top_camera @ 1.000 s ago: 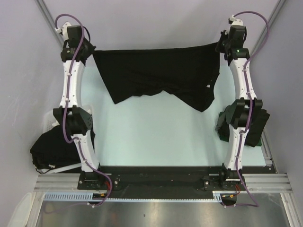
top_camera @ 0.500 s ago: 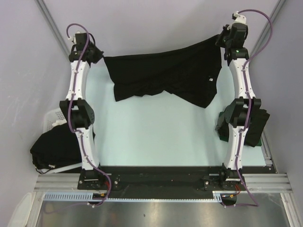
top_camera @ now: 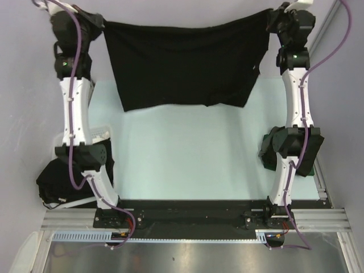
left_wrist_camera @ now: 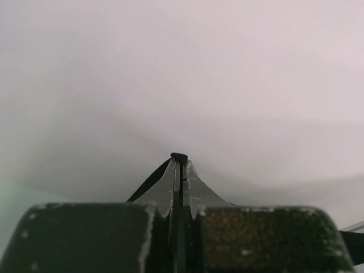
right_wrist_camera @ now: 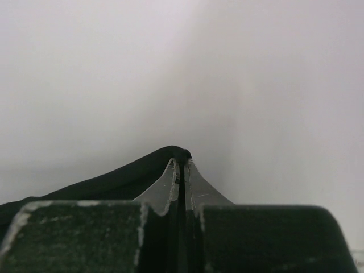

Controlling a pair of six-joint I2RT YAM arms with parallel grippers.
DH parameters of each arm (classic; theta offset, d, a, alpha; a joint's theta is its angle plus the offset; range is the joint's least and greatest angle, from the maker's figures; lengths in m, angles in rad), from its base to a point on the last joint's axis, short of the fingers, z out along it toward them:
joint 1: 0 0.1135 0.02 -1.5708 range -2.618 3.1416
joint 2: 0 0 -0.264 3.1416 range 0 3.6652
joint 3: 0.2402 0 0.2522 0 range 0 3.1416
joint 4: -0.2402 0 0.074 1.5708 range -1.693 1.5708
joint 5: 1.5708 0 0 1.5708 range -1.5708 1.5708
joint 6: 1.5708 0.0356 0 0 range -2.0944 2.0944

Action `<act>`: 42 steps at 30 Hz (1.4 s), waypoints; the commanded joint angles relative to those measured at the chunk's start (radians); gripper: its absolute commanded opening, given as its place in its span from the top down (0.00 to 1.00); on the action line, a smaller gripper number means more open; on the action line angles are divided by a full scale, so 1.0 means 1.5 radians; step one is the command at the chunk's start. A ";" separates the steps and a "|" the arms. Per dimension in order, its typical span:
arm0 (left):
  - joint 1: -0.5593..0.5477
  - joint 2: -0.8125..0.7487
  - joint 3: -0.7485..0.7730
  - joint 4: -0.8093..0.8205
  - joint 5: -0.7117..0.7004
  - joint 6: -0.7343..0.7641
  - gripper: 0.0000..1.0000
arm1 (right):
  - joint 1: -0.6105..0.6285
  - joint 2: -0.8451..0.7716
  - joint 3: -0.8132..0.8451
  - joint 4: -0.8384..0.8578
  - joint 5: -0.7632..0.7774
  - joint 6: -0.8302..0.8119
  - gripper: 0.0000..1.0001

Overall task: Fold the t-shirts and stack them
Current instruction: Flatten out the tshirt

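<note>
A black t-shirt (top_camera: 185,62) hangs stretched flat in the air between my two grippers, above the far part of the pale green table (top_camera: 182,153). My left gripper (top_camera: 103,24) is shut on its top left corner; the left wrist view shows thin black cloth (left_wrist_camera: 180,157) pinched between the fingertips. My right gripper (top_camera: 269,14) is shut on the top right corner; the right wrist view shows a black fold (right_wrist_camera: 114,179) running left from the jaws. The shirt's lower hem hangs near the table surface; I cannot tell whether it touches. Another black shirt (top_camera: 60,179) lies heaped at the near left.
A white slotted basket (top_camera: 62,142) sits at the left edge beside the heaped black cloth. A dark folded pile (top_camera: 273,151) lies by the right arm's elbow. Grey walls enclose the table at the back and sides.
Both grippers have risen and moved toward the back, lifting the shirt off the table. It went from a crumpled sag to hanging flat and spread between them.
</note>
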 commanded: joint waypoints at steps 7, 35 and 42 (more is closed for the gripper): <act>0.014 -0.046 0.003 0.084 0.014 0.003 1.00 | -0.027 -0.069 0.036 0.099 -0.015 0.021 1.00; -0.018 -0.032 0.085 0.443 -0.004 0.037 1.00 | 0.025 -0.104 0.038 0.420 -0.004 -0.071 1.00; -0.018 -0.145 -0.022 0.368 0.089 0.058 1.00 | 0.032 -0.216 -0.038 0.273 -0.020 -0.079 1.00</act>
